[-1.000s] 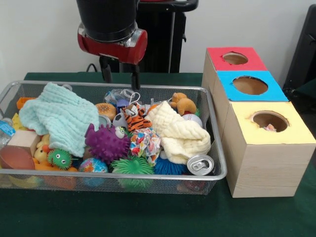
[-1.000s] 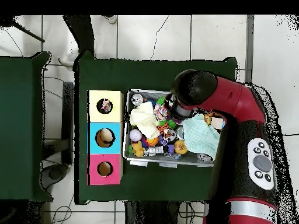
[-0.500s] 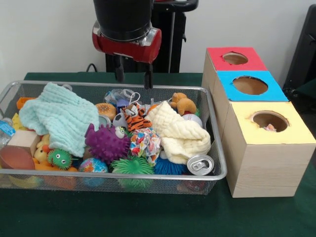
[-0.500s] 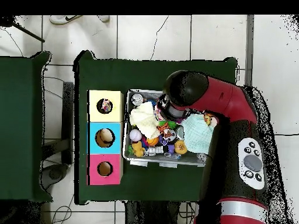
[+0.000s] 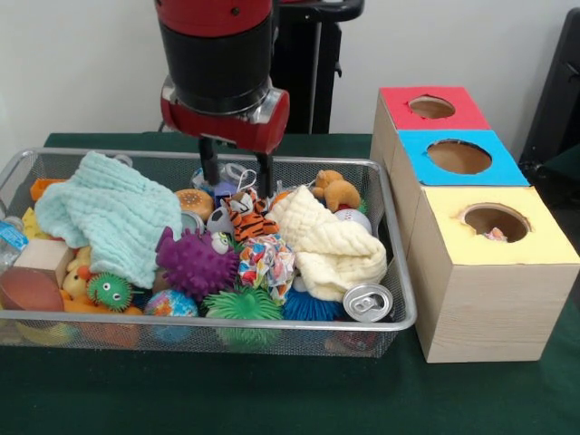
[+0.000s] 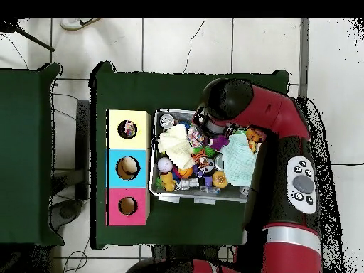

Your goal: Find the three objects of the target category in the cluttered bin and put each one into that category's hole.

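Clutter fills the bin (image 5: 400, 272) rim to rim, leaving bare mesh only along its far wall. One patchwork bundle (image 5: 265, 263) lies mid-bin, touching the purple spiky ball (image 5: 196, 263) and the cream cloth (image 5: 328, 243). The hand (image 5: 237, 172) hangs above the purple spiky ball and patchwork bundle, fingers fully parted, empty. Something patchwork shows inside the yellow box's hole (image 5: 495, 221), mostly hidden. Overhead, the arm (image 6: 274, 121) covers part of the bin.
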Tool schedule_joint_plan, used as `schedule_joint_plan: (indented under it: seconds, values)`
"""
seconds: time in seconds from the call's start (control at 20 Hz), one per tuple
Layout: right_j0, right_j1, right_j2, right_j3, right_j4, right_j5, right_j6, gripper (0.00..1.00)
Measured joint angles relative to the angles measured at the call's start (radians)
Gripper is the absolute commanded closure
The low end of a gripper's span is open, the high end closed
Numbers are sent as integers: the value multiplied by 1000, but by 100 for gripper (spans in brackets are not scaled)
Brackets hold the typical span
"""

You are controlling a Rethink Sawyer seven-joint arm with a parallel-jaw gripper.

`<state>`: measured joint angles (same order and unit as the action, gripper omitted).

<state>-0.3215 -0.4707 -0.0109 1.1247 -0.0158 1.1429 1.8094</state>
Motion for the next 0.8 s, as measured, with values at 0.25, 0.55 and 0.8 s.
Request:
schedule_joint_plan:
  seconds: [0.25,0.55,0.8]
  values:
    - [-8,63,0,-80,0,0,0,0]
    - [-10,112,0,-142,0,11,0,0]
    - [-8,134,0,-181,1,44,0,0]
